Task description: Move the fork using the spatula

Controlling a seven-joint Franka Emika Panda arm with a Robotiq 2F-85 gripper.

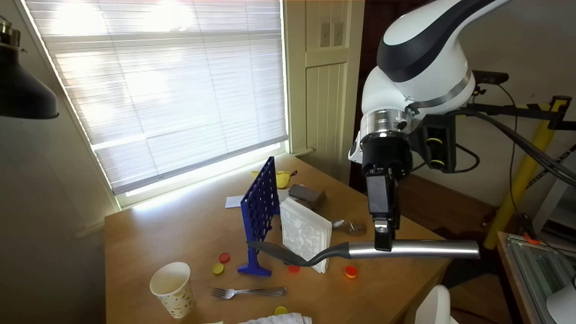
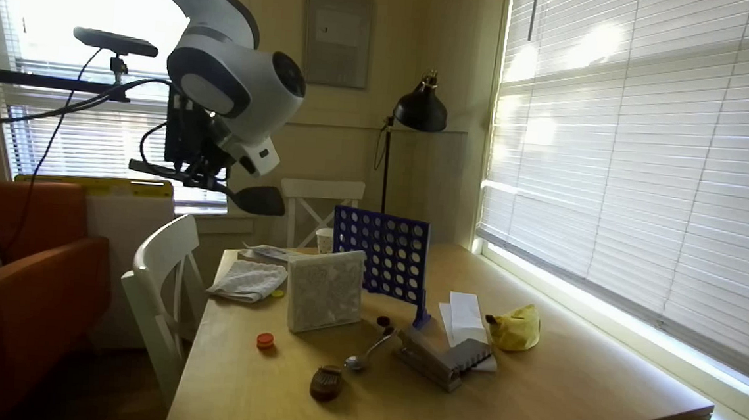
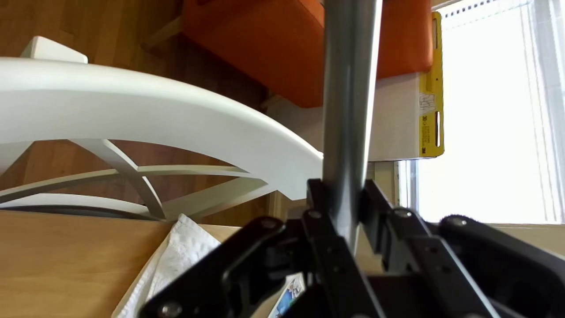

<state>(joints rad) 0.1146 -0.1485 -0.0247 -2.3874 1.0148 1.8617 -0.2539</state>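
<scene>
My pincer [image 3: 343,194] pinches the spatula [image 1: 363,250] by its shiny cylindrical handle, dark flat head jutting sideways; the slim metallic fork [image 1: 256,292] lies on the smooth wooden table [image 1: 180,238], seemingly well below my grip.

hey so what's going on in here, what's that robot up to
A white robot arm is holding a long, dark-headed spatula in the air, the arm's black gripper shut on the silver metal handle. The grey metal fork it's meant to move lies on the wooden table beside a white patterned cup. Spatula and fork aren't touching yet.
</scene>
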